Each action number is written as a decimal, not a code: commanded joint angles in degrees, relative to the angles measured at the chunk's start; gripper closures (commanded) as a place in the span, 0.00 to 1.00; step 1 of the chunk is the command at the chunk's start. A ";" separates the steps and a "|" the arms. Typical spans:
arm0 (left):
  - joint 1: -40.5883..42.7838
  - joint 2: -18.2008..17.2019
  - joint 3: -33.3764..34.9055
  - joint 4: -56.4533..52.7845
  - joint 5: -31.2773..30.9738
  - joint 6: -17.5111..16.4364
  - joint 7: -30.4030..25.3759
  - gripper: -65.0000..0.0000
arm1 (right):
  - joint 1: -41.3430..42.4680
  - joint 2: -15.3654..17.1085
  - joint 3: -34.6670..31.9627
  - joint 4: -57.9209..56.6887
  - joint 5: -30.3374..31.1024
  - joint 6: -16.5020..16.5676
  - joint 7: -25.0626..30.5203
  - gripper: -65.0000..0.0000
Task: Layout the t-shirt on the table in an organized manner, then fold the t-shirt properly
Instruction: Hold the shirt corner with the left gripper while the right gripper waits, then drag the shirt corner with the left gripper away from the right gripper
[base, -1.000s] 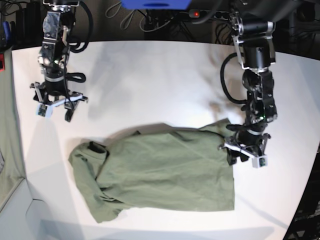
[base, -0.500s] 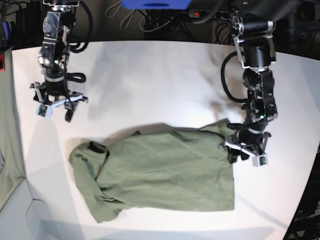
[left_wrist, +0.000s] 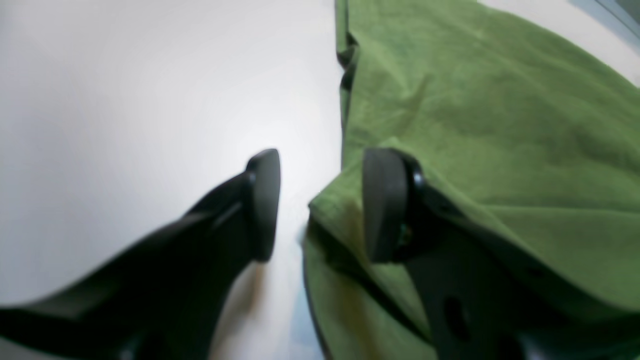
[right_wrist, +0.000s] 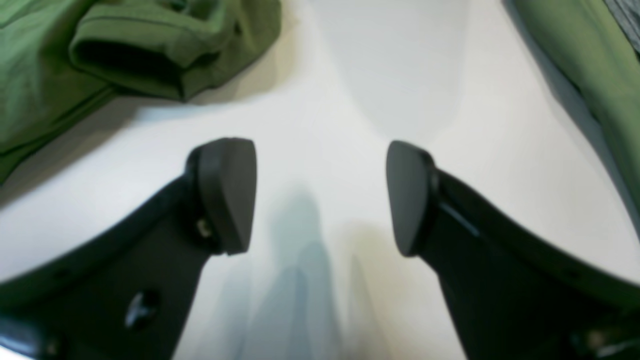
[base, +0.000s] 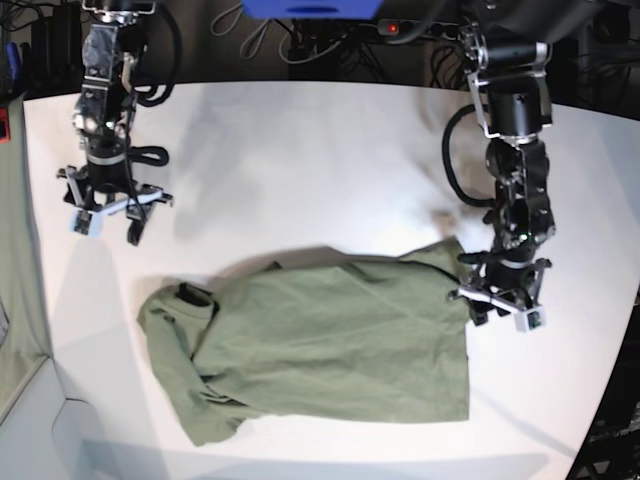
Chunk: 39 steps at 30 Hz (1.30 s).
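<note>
The olive-green t-shirt (base: 320, 340) lies on the white table (base: 300, 160), fairly flat on its right half and bunched on its left, where a dark opening (base: 195, 293) shows. My left gripper (base: 497, 308) sits at the shirt's right edge. In the left wrist view this gripper (left_wrist: 320, 205) is open, one finger (left_wrist: 262, 205) over bare table and the other (left_wrist: 382, 205) over the t-shirt (left_wrist: 500, 100), with a folded corner of cloth in the gap. My right gripper (base: 105, 215) hangs open above bare table, apart from the shirt. The right wrist view shows the right gripper (right_wrist: 320, 197) with the t-shirt's sleeve opening (right_wrist: 125, 60) ahead at its left.
A green cloth strip (base: 15, 250) hangs along the table's left edge and also appears as the green cloth strip (right_wrist: 575, 60) in the right wrist view. Cables and dark equipment (base: 330, 30) sit behind the table's far edge. The table's curved edge (base: 610, 370) runs close to the left arm.
My left gripper has moved slightly to the right above the shirt's edge. The right gripper has shifted a touch left. The shirt lies as before.
</note>
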 joint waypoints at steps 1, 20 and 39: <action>-1.68 -0.40 -0.04 1.00 1.02 -0.01 -1.48 0.59 | 0.57 0.56 0.15 0.90 0.06 0.25 1.68 0.37; -3.62 0.04 0.05 -7.17 4.80 -0.18 -5.44 0.59 | 0.57 0.56 0.15 0.90 0.06 0.25 1.68 0.37; -3.62 0.04 4.71 -7.61 4.72 0.08 -8.51 0.97 | 0.66 0.56 0.15 0.90 0.06 0.25 1.68 0.37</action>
